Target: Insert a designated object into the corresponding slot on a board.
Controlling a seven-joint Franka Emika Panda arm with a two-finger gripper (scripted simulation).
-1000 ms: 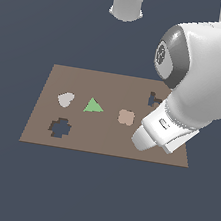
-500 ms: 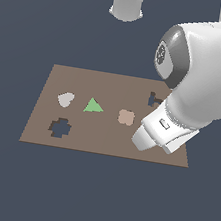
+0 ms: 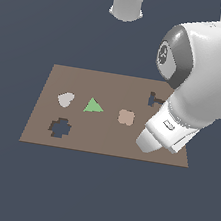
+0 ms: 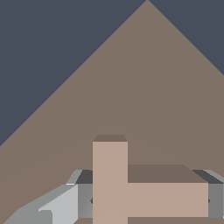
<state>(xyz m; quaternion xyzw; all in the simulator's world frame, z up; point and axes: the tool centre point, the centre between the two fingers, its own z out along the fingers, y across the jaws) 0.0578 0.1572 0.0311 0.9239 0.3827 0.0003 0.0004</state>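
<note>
In the wrist view my gripper [image 4: 148,202] has a grey finger [image 4: 85,199] against each end of the light-tan T-shaped piece [image 4: 131,199], so it is shut on it, low over the brown board [image 4: 148,96]. I cannot tell whether the piece is touching the board. In the exterior view the white hand [image 3: 154,137] hangs over the board's [image 3: 111,85] near corner at that view's right, hiding the fingers and the piece. The dark T-shaped slot [image 3: 153,99] lies just beyond the hand, partly covered by the arm.
On the board lie a pinkish clover piece [image 3: 126,117], a green triangle [image 3: 93,105] and a pale rounded piece [image 3: 65,99]. A dark lobed cross cutout [image 3: 59,128] is near the front at the exterior view's left. The arm's base [image 3: 128,4] stands behind the board.
</note>
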